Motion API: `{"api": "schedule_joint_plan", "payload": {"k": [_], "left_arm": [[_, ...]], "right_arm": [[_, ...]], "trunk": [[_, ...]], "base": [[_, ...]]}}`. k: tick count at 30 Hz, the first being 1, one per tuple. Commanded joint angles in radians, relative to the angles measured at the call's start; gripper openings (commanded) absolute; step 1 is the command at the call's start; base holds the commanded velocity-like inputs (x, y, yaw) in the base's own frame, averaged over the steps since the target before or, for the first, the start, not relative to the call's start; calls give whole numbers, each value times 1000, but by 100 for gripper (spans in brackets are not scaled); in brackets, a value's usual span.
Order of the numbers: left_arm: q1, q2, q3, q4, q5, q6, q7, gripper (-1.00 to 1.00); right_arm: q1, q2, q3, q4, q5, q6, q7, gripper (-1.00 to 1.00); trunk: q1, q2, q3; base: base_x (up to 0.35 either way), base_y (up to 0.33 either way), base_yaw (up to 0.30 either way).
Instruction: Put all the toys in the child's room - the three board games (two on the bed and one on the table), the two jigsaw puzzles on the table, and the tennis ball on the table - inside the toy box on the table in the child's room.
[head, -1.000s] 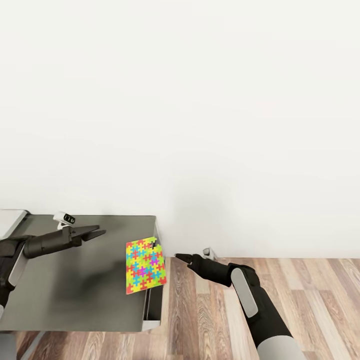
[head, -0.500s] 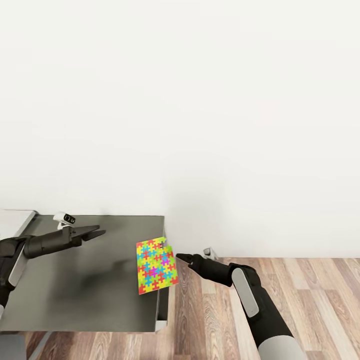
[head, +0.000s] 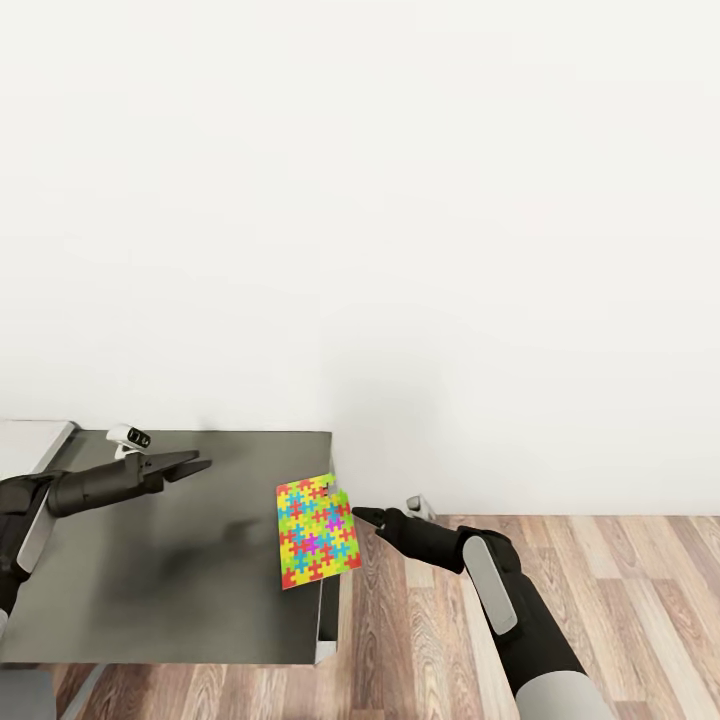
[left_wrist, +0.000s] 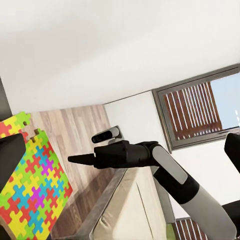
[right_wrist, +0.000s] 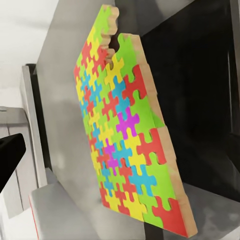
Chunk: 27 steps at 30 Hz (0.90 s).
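In the head view one jigsaw puzzle (head: 318, 530) lies at the right edge of the dark grey top of the table (head: 150, 580), with its right side sticking out past the edge over the wooden floor (head: 600, 580). The right gripper (head: 362, 516) is just beside this overhanging side, apart from it, and its fingers are open wide. The left gripper (head: 190, 464) hangs over the dark top, well apart from the puzzle, and its fingers are also open with nothing between them. The right wrist view shows what the head view does not: the puzzle (right_wrist: 127, 135) has a light wooden side edge and a notch at one corner. The left wrist view shows the right gripper (left_wrist: 75, 159) from the side as a thin point, with the puzzle (left_wrist: 32, 190) cut off by the frame. The white wall (head: 400, 200) fills the background.
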Motion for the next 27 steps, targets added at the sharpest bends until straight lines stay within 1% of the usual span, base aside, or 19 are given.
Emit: {"api": "schedule_joint_plan", "payload": {"k": [1, 12, 19, 27], "left_arm": [[0, 0, 0, 0, 0, 11, -4, 100], [5, 0, 0, 0, 0, 11, -4, 100], [8, 0, 0, 0, 0, 11, -4, 100], [9, 0, 0, 0, 1, 10, -4, 100]], "right_arm": [[-1, 1, -3, 0, 2, 6, 3, 100], [-1, 2, -2, 0, 3, 6, 3, 100], [-1, 4, -1, 0, 3, 6, 3, 100], [-1, 4, -1, 0, 3, 6, 3, 100]], "trunk": [[0, -1, -1], [0, -1, -1], [0, -1, -1], [0, -1, -1]], "base": [[0, 40, 0], [0, 48, 0], [0, 133, 0], [0, 16, 0]]}}
